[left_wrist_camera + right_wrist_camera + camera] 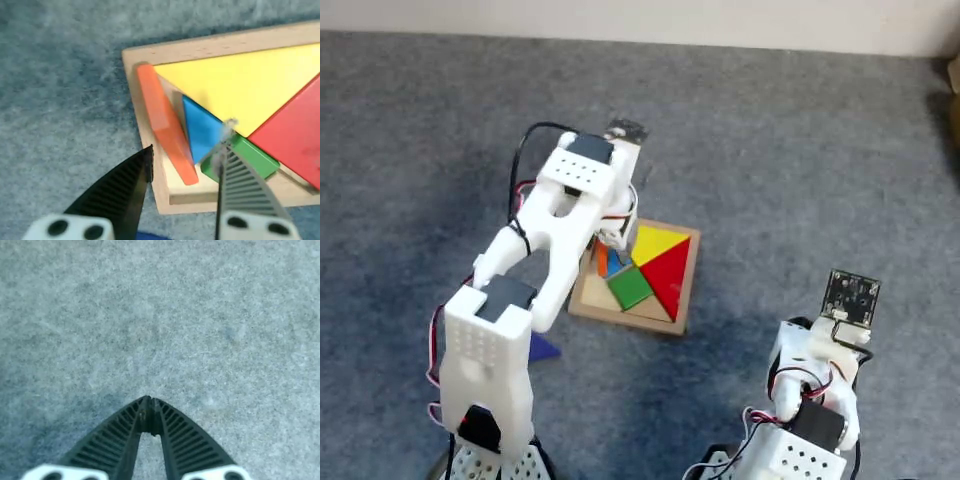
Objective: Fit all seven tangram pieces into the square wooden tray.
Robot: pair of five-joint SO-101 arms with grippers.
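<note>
The square wooden tray (686, 292) lies mid-carpet and holds a yellow triangle (660, 245), a red triangle (672, 277) and a green square (630, 288). In the left wrist view, the orange parallelogram (165, 125) lies tilted, leaning on the tray's side wall (200, 47), with a small blue triangle (202, 127) beside it and the green square (252, 157) past that. My left gripper (186, 152) hovers open just above the orange piece's end, holding nothing. My right gripper (150, 412) is shut and empty over bare carpet, away from the tray.
A blue-purple piece (542, 348) lies on the carpet beside the left arm, outside the tray. The right arm (820, 390) sits at the near right. Grey carpet surrounds the tray on all sides.
</note>
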